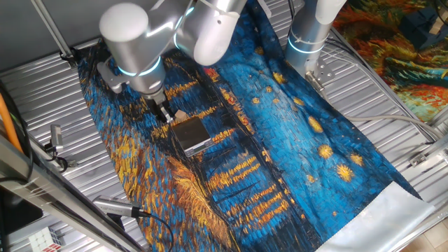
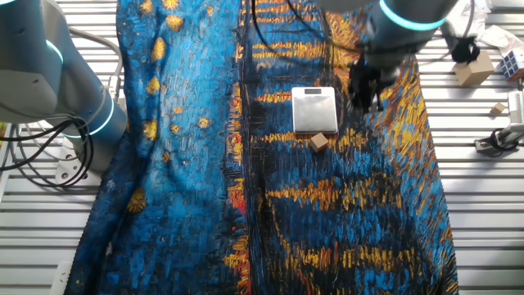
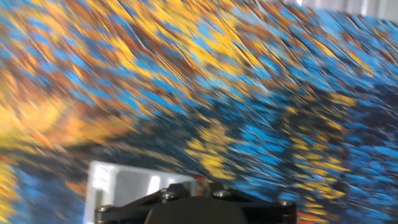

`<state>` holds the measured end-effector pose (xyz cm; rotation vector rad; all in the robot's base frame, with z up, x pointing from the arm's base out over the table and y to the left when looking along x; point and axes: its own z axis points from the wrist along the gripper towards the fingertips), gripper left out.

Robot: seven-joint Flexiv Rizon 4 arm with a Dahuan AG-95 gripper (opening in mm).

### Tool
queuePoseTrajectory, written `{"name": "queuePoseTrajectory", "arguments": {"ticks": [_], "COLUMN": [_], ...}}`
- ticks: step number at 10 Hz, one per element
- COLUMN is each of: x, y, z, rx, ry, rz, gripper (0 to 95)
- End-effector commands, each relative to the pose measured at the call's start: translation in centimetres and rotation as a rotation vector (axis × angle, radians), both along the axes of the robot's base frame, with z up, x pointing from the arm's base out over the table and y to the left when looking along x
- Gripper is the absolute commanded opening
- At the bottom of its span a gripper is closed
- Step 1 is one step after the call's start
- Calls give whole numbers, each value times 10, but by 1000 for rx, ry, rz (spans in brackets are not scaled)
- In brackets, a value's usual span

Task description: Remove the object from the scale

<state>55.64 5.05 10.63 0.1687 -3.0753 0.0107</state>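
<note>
The scale [image 1: 190,134] is a silvery square platform, lying flat on the painted cloth; nothing is on it. It also shows in the other fixed view [image 2: 315,109]. The small tan cube [image 2: 318,142] sits on the cloth just off one edge of the scale, and shows in one fixed view [image 1: 180,114] too. My gripper [image 2: 366,92] hangs above the cloth beside the scale, apart from the cube, with its fingers mostly closed and nothing between them. The hand view is blurred; a pale corner of the scale [image 3: 118,183] shows at the bottom left.
The blue and orange painted cloth [image 1: 294,140] covers the slatted metal table. A second robot base [image 2: 90,115] stands at the table's side. Small wooden blocks [image 2: 473,69] and a clamp lie beyond the cloth's edge.
</note>
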Motion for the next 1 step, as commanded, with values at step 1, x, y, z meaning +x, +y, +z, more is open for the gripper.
{"name": "queuePoseTrajectory", "arguments": {"ticks": [1], "x": [0], "y": [7], "z": [5], "rx": [-3], "ry": [2], "rz": [-87], "gripper": [0]}}
